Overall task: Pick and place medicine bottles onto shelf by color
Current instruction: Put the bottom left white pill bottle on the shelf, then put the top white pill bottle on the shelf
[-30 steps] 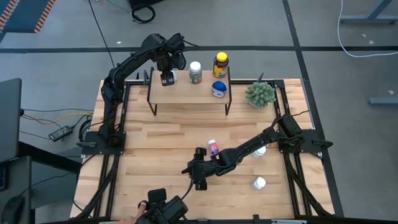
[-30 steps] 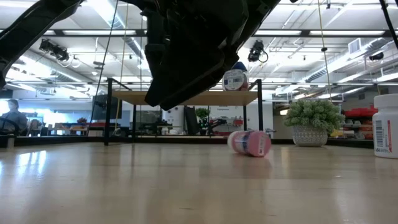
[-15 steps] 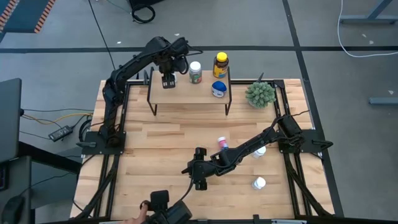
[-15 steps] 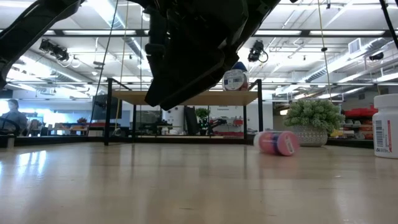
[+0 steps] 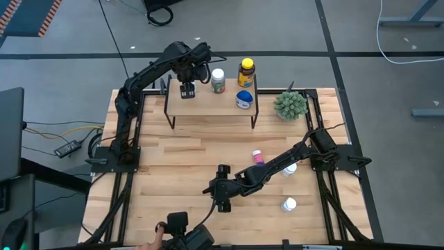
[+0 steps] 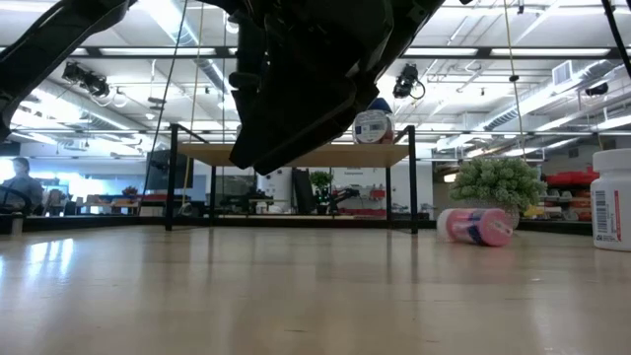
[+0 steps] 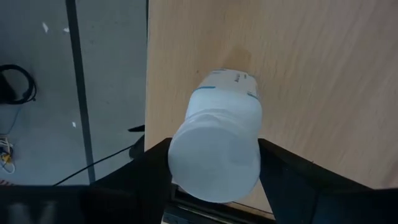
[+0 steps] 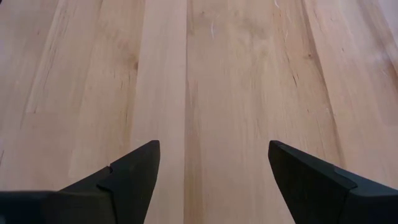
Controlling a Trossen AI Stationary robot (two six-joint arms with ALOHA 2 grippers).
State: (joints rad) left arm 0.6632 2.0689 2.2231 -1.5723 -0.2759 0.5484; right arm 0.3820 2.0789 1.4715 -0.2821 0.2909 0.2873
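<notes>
One white-capped bottle (image 7: 214, 149) stands on the shelf (image 5: 208, 104) between the left pincer's (image 5: 187, 89) parting fingers; lifting straight up should avoid tipping it. Right pincer (image 8: 211, 171) hangs spread over the desk (image 5: 173, 160).

We can read no text anywhere. The white bottle's (image 6: 613, 200) label shows print, but we cannot make it out.
</notes>
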